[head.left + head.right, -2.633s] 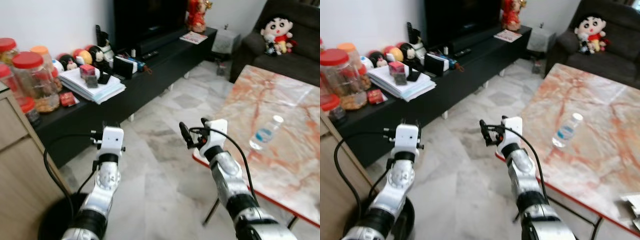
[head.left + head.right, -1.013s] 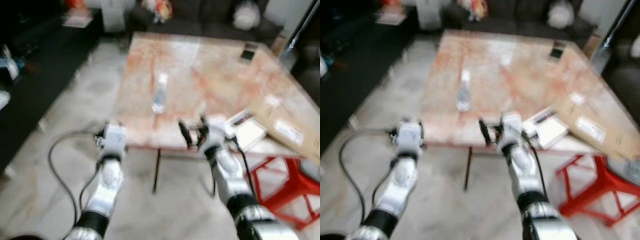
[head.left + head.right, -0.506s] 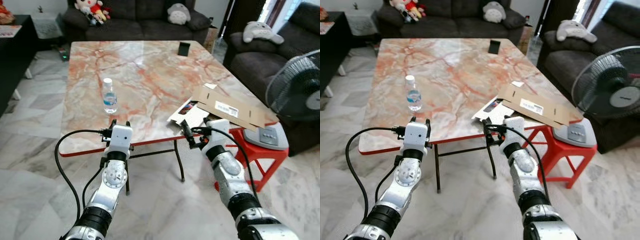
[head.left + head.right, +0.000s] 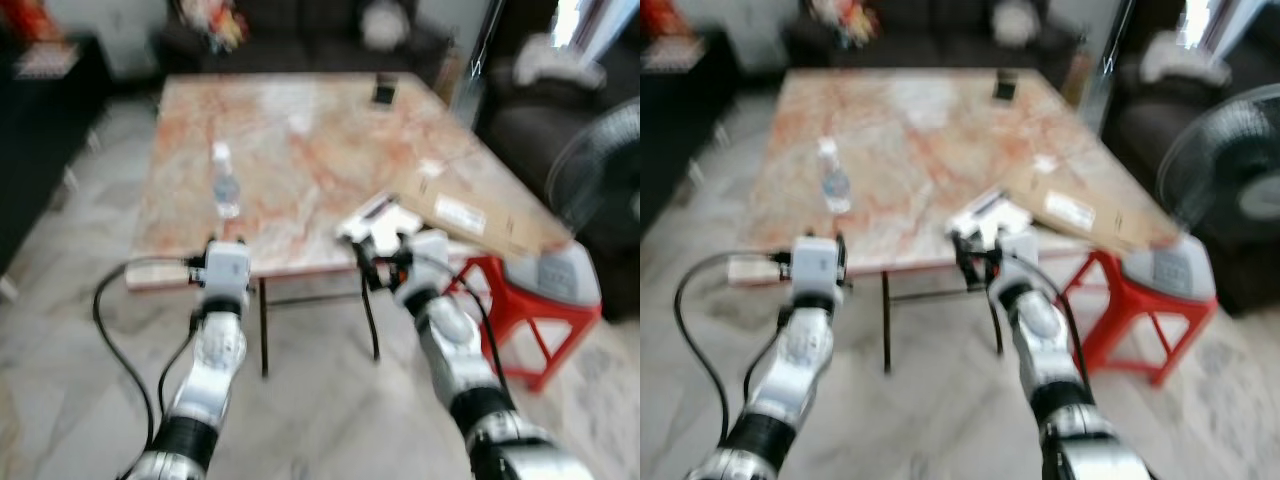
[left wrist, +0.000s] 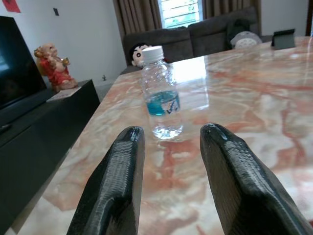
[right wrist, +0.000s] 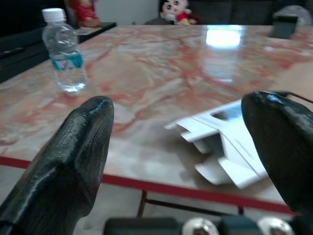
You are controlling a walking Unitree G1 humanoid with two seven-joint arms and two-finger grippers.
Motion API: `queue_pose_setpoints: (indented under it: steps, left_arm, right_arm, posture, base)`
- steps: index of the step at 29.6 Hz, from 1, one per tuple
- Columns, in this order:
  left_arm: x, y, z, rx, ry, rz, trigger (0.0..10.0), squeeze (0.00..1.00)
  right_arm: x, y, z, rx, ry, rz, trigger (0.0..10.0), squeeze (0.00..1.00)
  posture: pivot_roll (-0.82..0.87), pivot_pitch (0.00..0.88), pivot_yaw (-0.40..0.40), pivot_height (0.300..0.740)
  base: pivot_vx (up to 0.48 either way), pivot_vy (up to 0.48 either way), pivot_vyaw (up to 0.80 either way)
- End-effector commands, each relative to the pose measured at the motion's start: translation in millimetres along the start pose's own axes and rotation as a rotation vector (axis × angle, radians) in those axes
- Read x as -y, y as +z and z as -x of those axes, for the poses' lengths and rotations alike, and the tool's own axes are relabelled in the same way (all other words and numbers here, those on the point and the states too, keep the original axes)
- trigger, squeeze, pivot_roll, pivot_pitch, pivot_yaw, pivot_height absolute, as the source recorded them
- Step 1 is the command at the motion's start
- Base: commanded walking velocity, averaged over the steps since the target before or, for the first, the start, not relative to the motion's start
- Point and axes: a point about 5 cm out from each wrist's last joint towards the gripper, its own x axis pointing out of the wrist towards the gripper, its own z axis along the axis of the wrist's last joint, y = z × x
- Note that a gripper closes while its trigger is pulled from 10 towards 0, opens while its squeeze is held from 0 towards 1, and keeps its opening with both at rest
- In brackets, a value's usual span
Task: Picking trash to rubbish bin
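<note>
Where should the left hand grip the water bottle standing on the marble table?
Probably around the labelled middle of the water bottle, coming in level from the table's near edge. It stands upright, apart from other things, straight ahead of the open left hand; the round body should fit between the fingers, and the capped neck looks narrower.

No writing can be read anywhere in these pictures. The water bottle standing on the marble surface wears a blue label with a pale mark on it, but the lettering is too small and soft to make out. The flattened cardboard box at the surface's edge carries a white sticker, blurred past reading in the head views.
</note>
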Motion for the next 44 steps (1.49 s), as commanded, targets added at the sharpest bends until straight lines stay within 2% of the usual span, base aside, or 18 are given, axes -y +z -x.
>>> queue_pose_setpoints:
  steps: [1,8,19,26,39,44]
  left_arm:
    - [1.7,7.5,-5.1,0.019,0.002,0.006,10.0,0.00]
    - [0.2,12.1,-7.0,0.029,0.009,0.012,10.0,0.00]
    - [-2.3,19.0,-10.4,0.057,0.022,0.008,10.0,0.00]
    - [0.1,20.8,-9.3,0.062,0.014,0.010,10.0,0.00]
    - [-1.5,24.9,-10.8,0.073,0.025,0.017,10.0,0.00]
    - [-1.6,25.1,-11.1,0.071,0.023,0.016,10.0,0.00]
  right_arm:
    - [2.8,6.5,-2.7,0.017,-0.006,0.006,10.0,0.00]
    - [0.9,9.1,-4.1,0.024,0.010,0.010,10.0,0.00]
    - [-2.4,15.2,-7.5,0.052,0.028,0.006,10.0,0.00]
    - [-3.4,14.3,-6.0,0.048,0.040,0.024,10.0,0.00]
    - [-5.9,13.9,-5.3,0.051,0.064,0.021,10.0,0.00]
    - [-5.3,13.8,-5.4,0.049,0.060,0.017,10.0,0.00]
  posture:
    - [0.01,0.045,-0.090,0.740]
    - [0.01,0.045,-0.090,0.740]
    - [0.01,0.045,-0.090,0.740]
    - [0.01,0.045,-0.090,0.740]
    - [0.01,0.044,-0.092,0.740]
    - [0.01,0.044,-0.092,0.740]
  base:
    - [0.240,0.000,0.00]
    - [0.206,0.000,0.00]
    - [0.455,0.000,0.20]
    - [0.000,0.000,0.00]
    - [0.000,0.000,0.76]
    - [0.000,0.000,0.00]
